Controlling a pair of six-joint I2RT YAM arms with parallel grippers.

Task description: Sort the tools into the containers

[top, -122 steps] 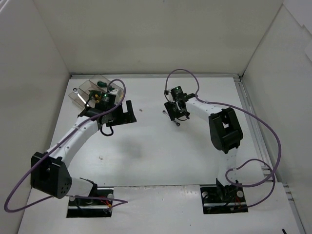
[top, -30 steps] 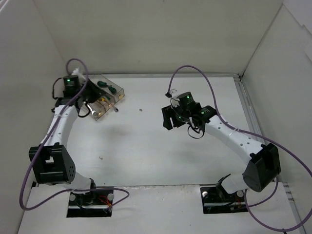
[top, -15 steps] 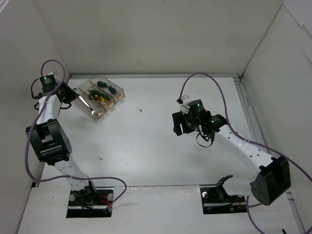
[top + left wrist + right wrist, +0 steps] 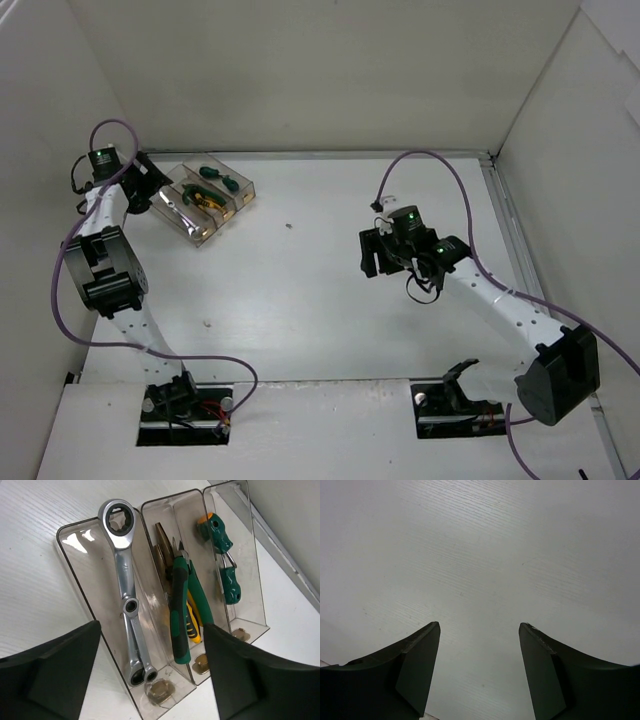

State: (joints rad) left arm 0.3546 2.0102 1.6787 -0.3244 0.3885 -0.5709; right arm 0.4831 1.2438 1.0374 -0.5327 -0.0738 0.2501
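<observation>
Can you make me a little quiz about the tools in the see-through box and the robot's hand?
1. True or false: the green-and-yellow-handled pliers lie in the middle compartment of the clear plastic three-part bin.
2. How many stubby green-handled screwdrivers are in the bin?
3. What does the right gripper hold? A) a screwdriver B) the pliers C) nothing

Key: 1 true; 2 two; 3 C.
</observation>
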